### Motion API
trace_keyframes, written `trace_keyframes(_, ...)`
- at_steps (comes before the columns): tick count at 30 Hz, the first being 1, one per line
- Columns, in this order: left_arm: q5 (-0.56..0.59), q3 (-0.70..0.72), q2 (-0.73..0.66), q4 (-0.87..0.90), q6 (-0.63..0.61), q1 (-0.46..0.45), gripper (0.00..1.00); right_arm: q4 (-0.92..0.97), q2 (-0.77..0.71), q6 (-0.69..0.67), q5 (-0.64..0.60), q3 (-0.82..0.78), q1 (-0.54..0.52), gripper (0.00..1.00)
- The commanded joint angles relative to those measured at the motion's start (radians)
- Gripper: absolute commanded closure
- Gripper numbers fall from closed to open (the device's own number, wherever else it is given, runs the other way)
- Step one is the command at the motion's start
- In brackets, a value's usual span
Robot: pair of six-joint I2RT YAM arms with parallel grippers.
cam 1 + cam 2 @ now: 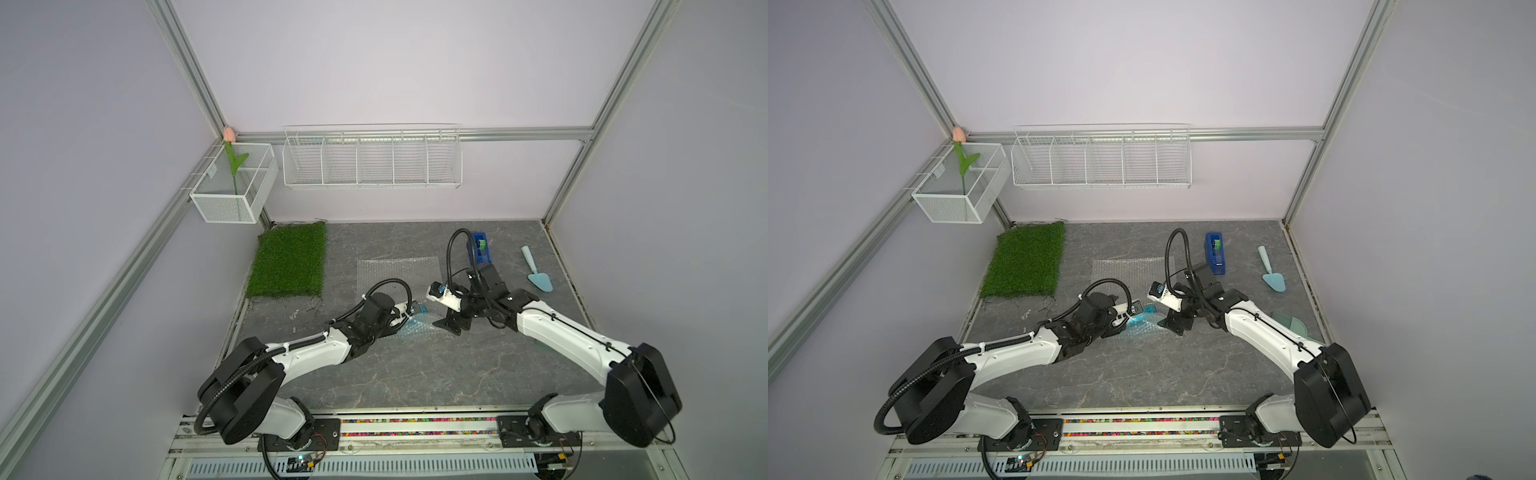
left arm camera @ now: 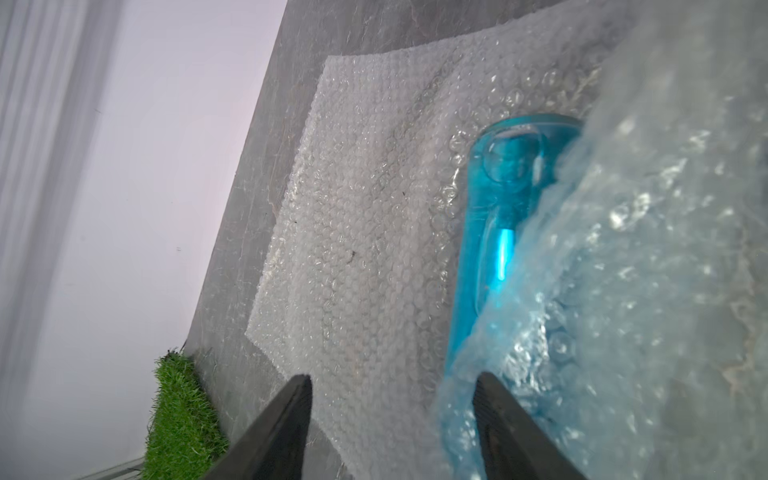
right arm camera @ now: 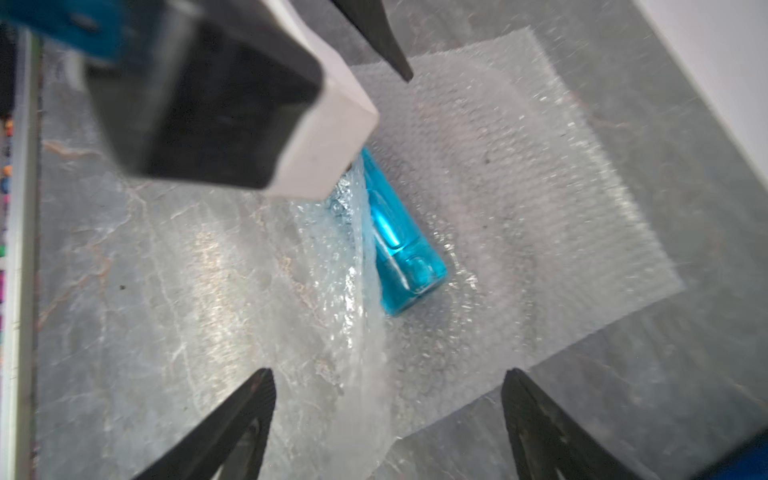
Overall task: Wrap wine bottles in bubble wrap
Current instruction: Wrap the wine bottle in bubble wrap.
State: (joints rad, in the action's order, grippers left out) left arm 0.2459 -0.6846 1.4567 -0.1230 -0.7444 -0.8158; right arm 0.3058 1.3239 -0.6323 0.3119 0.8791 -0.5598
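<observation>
Grey marble-look desk (image 1: 415, 374), lilac walls (image 1: 374, 62) on three sides. Bottle (image 3: 399, 245) lies on its side on the bubble wrap (image 3: 540, 187), approx mid-desk. It shows bright blue liquid and a bare flat base end; the neck end is hidden under film and the left arm (image 1: 311, 353). The wrap edge on the arm-base side of the bottle is lifted and folded over part of the body, crumpled and tinted blue there. Rest of sheet lies flat beyond the bottle toward the back wall.

Left fingers (image 2: 286, 424) sit at the bottle's neck end, moderately apart, flat wrap showing btwn them and one finger against the raised flap, no clear pinch. Right fingers (image 3: 232, 424) are held over the folded edge on the bottle's right, spread wide, nothing btwn them. Left arm and right arm (image 1: 561, 332) both slope down and inward to the bottle.

Bare desk lies on the bottle's arm-base side. Grass mat (image 1: 289, 259) sits back-left of the bottle, well apart; blue tape dispenser (image 1: 482, 247) back-right; trowel (image 1: 538, 274) farther right nr the wall.
</observation>
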Motion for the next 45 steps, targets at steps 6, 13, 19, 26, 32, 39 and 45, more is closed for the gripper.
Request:
trace_keyframes(6, -0.063, -0.119, 0.091, -0.056, -0.004, 0.076, 0.39, -0.089, -0.120, -0.180, -0.062, -0.137, -0.052, 0.12)
trace_keyframes(13, -0.110, -0.188, 0.207, 0.003, 0.001, 0.092, 0.39, -0.186, -0.083, -0.254, -0.088, -0.168, -0.134, 0.12)
trace_keyframes(19, -0.102, -0.204, 0.265, -0.036, 0.013, 0.096, 0.39, -0.213, -0.037, -0.297, -0.096, -0.137, -0.172, 0.12)
trace_keyframes(26, -0.106, -0.225, 0.317, -0.042, 0.004, 0.111, 0.39, -0.220, -0.030, -0.350, -0.102, -0.161, -0.225, 0.12)
trace_keyframes(32, -0.108, -0.263, 0.348, 0.003, -0.021, 0.113, 0.39, -0.395, 0.083, -0.382, -0.144, -0.175, -0.235, 0.12)
trace_keyframes(39, -0.105, -0.303, 0.385, 0.051, -0.044, 0.118, 0.39, -0.440, 0.248, -0.426, -0.157, -0.106, -0.228, 0.12)
trace_keyframes(45, -0.127, -0.318, 0.377, 0.056, -0.027, 0.139, 0.40, -0.465, 0.343, -0.424, -0.168, -0.051, -0.212, 0.12)
